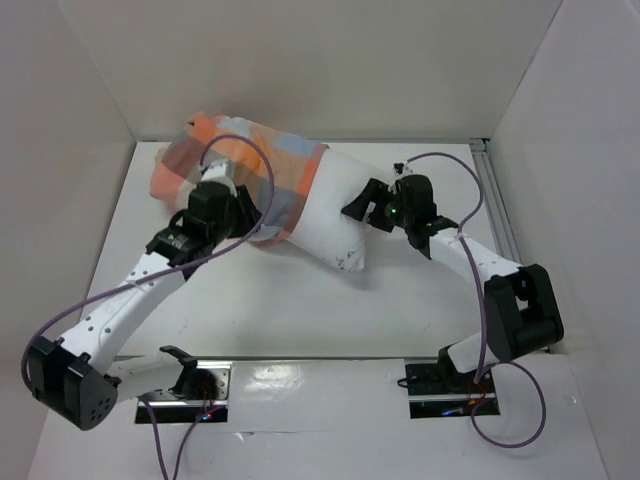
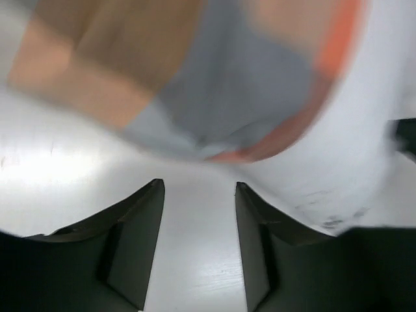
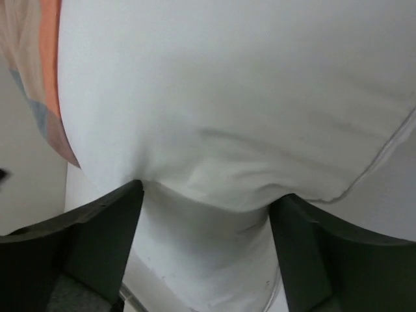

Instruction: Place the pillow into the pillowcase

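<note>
The white pillow (image 1: 335,215) lies across the back of the table, its left part inside the checked pillowcase (image 1: 270,165) and its right end bare. My left gripper (image 1: 245,212) sits at the near edge of the pillowcase. In the left wrist view it (image 2: 198,188) is open over bare table, just short of the blurred pillowcase (image 2: 214,84) and the pillow (image 2: 364,149). My right gripper (image 1: 365,208) is at the pillow's bare right end. It (image 3: 205,192) stands wide open, with a puckered fold of the pillow (image 3: 227,97) bulging between its tips. A strip of pillowcase (image 3: 45,78) shows at the left.
White walls enclose the table on three sides. A metal rail (image 1: 495,200) runs along the right edge. Purple cables (image 1: 250,150) loop above both arms. The arm bases (image 1: 200,385) stand at the near edge.
</note>
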Controlling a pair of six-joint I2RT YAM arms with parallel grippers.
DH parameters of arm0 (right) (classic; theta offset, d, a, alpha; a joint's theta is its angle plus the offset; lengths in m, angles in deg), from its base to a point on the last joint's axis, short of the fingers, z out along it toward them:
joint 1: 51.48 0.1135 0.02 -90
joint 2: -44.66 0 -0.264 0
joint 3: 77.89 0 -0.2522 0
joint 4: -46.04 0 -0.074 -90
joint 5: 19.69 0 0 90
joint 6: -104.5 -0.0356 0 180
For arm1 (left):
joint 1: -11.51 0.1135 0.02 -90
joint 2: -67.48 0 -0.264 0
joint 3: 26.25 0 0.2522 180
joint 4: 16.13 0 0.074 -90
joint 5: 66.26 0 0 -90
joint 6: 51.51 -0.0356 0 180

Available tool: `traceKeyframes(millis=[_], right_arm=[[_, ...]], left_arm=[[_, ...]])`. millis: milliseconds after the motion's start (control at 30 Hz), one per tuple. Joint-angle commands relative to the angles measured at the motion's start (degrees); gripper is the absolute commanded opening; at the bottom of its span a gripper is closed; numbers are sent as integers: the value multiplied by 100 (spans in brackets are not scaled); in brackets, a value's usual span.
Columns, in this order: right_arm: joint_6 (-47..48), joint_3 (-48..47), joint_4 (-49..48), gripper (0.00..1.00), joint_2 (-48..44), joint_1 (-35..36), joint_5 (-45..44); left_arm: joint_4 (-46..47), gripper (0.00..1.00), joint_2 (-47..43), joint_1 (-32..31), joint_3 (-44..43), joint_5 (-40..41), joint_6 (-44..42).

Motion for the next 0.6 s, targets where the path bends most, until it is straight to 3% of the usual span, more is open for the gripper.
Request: traceKeyframes(millis=[0,100,200,267,367,567], right_arm=[[420,-761,492,87,-3,-88,-166],[622,-878,1099,93,-152,-88,-490],[622,-790,1320,94,-521,-194,-659],[622,-614,1372,94,-810,-264,-659],[622,-403,1434,96,-1136,-414,-597],[622,-70,1706,97,-1523,-835,-27]], left_arm=[[417,64,-235,-64,1181,1026,910],[1153,88,-781,-179,2163,818,850],[1304,94,-291,-179,2352,747,902],[1400,85,113,-127,2352,747,981],[2392,74,808,170,2528,238,858],[2931,74,2089,743,1976,-238,709]])
